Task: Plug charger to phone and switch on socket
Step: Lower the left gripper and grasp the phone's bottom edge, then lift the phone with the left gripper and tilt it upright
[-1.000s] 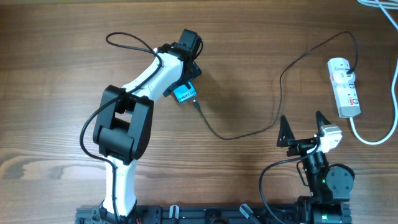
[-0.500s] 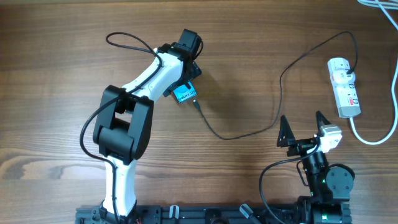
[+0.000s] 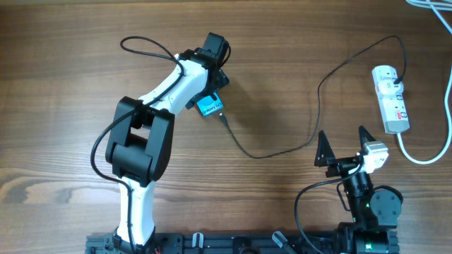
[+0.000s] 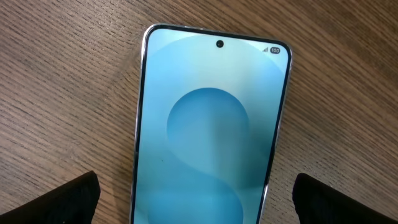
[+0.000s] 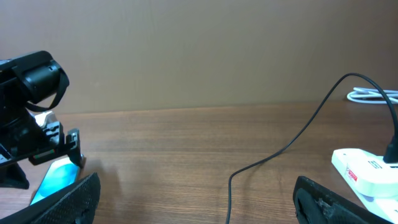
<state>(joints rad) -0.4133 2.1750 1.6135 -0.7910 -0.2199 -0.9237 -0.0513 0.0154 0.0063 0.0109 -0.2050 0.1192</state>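
The phone (image 4: 211, 118) lies flat on the wooden table with its teal-blue screen lit. My left gripper (image 4: 205, 208) hovers open right above it, one dark finger on each side of the phone, neither touching. In the overhead view the left arm hides part of the phone (image 3: 209, 106). The charger's connector tip (image 3: 222, 118) lies just right of the phone, apart from it. Its black cable (image 3: 318, 92) loops across to the socket (image 3: 390, 99) at the far right. My right gripper (image 3: 344, 144) stands open near the front, holding nothing.
A thick white cord (image 3: 424, 159) curves from the socket toward the right edge. The right wrist view shows the cable (image 5: 292, 143) crossing bare wood, the socket (image 5: 367, 171) at right and the left arm (image 5: 31, 81) at left.
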